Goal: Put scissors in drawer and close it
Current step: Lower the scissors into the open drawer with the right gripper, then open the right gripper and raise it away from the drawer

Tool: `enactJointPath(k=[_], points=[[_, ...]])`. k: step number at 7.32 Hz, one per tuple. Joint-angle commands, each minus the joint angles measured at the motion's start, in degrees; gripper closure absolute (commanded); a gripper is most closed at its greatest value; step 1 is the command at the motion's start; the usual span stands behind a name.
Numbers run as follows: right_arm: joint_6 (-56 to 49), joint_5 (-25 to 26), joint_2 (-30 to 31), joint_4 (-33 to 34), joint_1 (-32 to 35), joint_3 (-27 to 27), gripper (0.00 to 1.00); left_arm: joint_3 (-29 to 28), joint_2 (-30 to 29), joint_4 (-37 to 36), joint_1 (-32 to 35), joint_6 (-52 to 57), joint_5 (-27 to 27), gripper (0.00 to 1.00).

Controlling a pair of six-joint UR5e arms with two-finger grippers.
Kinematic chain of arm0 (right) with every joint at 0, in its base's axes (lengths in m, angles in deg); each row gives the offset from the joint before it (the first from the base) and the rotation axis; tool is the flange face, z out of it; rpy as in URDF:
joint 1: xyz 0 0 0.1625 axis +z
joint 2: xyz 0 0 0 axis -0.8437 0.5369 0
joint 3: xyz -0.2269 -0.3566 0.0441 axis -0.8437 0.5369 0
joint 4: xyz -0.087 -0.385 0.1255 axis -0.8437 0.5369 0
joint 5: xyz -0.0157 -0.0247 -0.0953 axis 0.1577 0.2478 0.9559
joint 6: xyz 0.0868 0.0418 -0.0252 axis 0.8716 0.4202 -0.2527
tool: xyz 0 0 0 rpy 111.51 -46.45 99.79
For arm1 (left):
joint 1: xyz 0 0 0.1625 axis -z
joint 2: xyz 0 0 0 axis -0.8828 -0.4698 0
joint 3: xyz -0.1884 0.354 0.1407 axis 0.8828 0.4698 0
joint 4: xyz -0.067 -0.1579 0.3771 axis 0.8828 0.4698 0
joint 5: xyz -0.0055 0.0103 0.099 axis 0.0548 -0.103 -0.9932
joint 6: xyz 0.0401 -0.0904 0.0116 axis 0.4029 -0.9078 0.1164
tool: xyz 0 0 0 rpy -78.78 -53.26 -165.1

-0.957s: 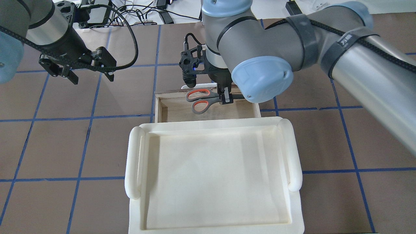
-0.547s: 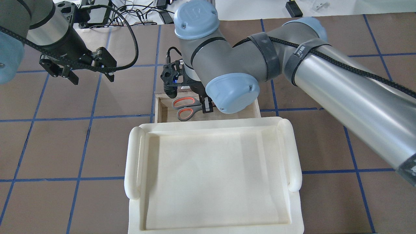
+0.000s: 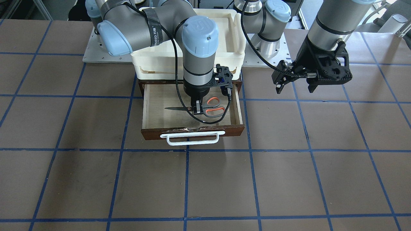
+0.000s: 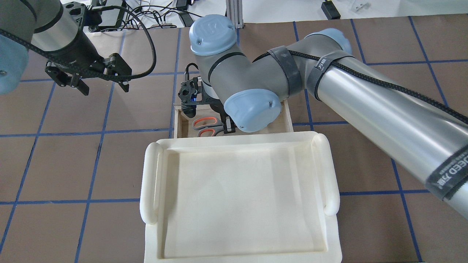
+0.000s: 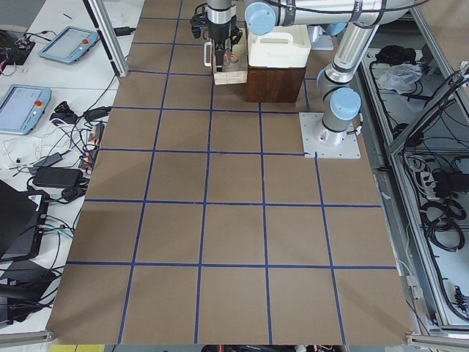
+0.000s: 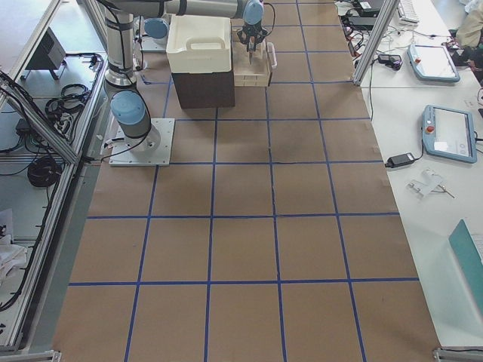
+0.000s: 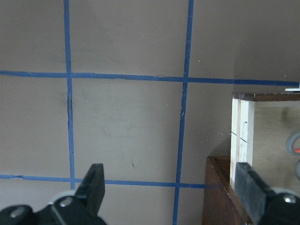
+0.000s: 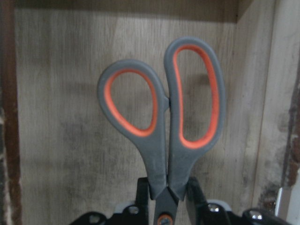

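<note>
R hand (image 3: 197,110): clamped on the scissors (image 3: 212,107) at the pivot, one of the fingers (image 8: 193,197) on each side of the shanks. I saw it pointing straight down into the drawer (image 3: 239,107).
Scissors: lay level w/ blades closed, inside the open drawer, approx mid-floor. Handle loops pointed twd the robot's L, blade tip twd its R. I couldn't tell if they touched the plywood floor.
Drawer: stood pulled out, w/ a white bar handle (image 3: 190,138) on the dark front. Top edge was chipped nr the middle.
L hand (image 4: 104,87): spread wide w/ nothing in it, hovering over bare bench (image 4: 55,164), well off to the drawer's L.
Tray (image 4: 149,182): cream plastic, sat on top of the dark cabinet (image 5: 275,84) above the drawer.
</note>
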Motion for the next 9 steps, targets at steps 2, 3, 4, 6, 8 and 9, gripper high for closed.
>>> enactJointPath(k=[2,3,4,6,8,9], points=[[0.2,-0.1,-0.2,-0.1,0.0,0.0,0.14,-0.2,-1.2,-0.3,-0.1,0.0,0.1,0.0],[0.2,-0.1,-0.1,-0.2,0.0,0.0,0.07,-0.6,-0.7,-0.2,-0.2,0.1,-0.2,0.0],[-0.1,0.1,0.1,-0.3,0.0,0.0,0.08,-0.7,-0.2,0.3,-0.4,0.0,-0.2,0.0],[0.3,1.2,2.5,0.4,-2.3,0.4,0.08,-0.8,-1.6,-0.4,-0.4,0.0,0.0,0.0],[7.3,1.7,7.1,-0.5,-10.2,-0.2,0.0,-0.9,-2.0,-2.2,-0.4,-0.6,0.0,0.0],[9.0,2.0,9.6,-1.2,-13.5,-0.3,0.0,-1.0,-2.2,-3.0,-0.3,-1.0,0.1,0.0]])
